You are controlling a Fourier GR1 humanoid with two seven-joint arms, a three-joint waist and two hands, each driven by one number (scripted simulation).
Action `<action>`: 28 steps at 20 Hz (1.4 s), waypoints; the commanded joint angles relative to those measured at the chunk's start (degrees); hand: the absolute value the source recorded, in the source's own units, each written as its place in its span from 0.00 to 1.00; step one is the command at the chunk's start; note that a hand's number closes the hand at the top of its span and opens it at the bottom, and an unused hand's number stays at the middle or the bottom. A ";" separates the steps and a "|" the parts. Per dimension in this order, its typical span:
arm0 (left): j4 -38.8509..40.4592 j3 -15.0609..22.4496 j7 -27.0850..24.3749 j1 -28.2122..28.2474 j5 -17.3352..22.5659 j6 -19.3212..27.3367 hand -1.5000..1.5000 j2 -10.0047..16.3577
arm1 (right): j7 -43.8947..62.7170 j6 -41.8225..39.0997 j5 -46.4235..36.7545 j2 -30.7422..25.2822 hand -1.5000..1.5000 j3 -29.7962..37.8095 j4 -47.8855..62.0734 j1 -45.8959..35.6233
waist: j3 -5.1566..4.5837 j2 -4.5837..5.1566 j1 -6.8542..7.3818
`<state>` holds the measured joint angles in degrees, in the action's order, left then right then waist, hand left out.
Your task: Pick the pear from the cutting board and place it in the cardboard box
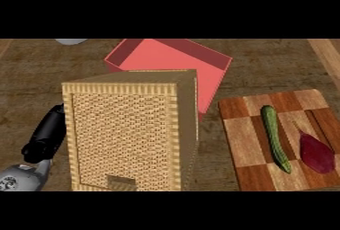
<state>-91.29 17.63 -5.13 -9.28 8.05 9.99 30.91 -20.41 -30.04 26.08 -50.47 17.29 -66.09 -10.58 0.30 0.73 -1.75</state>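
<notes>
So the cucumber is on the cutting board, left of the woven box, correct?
Not quite: the head view shows the cucumber on the cutting board to the right of the woven box, not the left.

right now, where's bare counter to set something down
Bare counter lies left of the red box and woven box, beyond the left robot hand; also top right, between red box and cutting board. The board is crowded: cucumber, dark red piece.

Tall woven box (126, 134) blocks ctr; left hand (45, 134) just beside its L wall. Red box (212, 85) behind, open top unobstructed. Narrow bare counter (209, 152) strip btw woven box & cutting board (242, 134). Cucumber (275, 139), dark red item (315, 152) fill board's mid & R; L column free.
</notes>
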 commanded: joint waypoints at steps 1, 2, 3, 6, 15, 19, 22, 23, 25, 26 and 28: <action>0.12 -0.48 -1.01 -2.28 1.58 -3.86 0.50 0.69 | -14.67 -7.41 -8.77 -5.19 0.00 1.12 7.38 1.78 | 0.09 0.16 2.08; 0.36 -0.58 -1.32 -2.35 1.39 -4.38 0.50 1.18 | -17.05 -9.22 -10.44 -7.25 0.00 0.88 7.61 1.71 | 0.07 0.10 2.20; 1.52 -1.10 -2.17 -2.09 1.86 -5.16 0.50 1.16 | -22.04 -7.56 -14.37 -6.33 0.00 0.17 7.34 2.84 | 0.01 -0.04 2.07; 1.33 0.38 -0.43 -3.21 0.25 -4.31 0.50 -0.33 | -28.05 -7.43 -20.00 -9.53 0.00 -2.26 9.05 3.64 | -0.02 -0.19 2.27; 5.08 -1.57 -0.10 -5.50 1.20 -6.49 0.50 -1.15 | -26.43 -2.57 -33.08 -17.88 0.00 -14.90 -3.85 4.78 | -0.29 -0.63 1.84; 3.58 -3.38 -3.24 -1.40 1.24 -8.16 0.50 0.57 | -22.31 -0.37 -35.59 -20.75 0.00 -16.32 -9.88 6.71 | -0.36 -0.95 1.66; 3.11 -2.43 -0.88 -3.59 -0.87 -7.20 0.50 -1.91 | -16.69 -2.32 -35.97 -21.13 0.00 -17.31 -13.14 5.04 | -0.34 -0.84 1.68; 4.03 -2.49 -2.26 -2.88 -1.66 -7.55 0.50 -2.28 | -13.94 -3.22 -36.27 -20.45 0.00 -17.75 -12.91 2.43 | -0.34 -0.72 2.07; 6.19 -4.58 -1.64 -4.39 0.30 -9.32 0.50 -2.21 | -12.72 -0.82 -36.85 -19.84 0.00 -17.65 -19.09 10.17 | -0.36 -0.95 0.66; 8.91 -5.17 -1.27 -6.81 -0.96 -8.85 0.50 -3.03 | -12.94 -3.65 -36.62 -21.61 0.00 -16.50 -17.54 8.29 | -0.35 -0.80 0.94; 2.63 -4.41 1.26 -4.29 -1.74 -8.37 0.50 -3.40 | -7.93 -4.24 -37.63 -18.21 0.00 -18.20 -18.13 6.45 | -0.32 -0.80 1.86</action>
<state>-86.12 13.57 -5.36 -14.48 7.40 1.53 28.72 -31.41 -30.53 -10.33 -70.11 -0.39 -82.48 -3.69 -0.04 -0.08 -0.31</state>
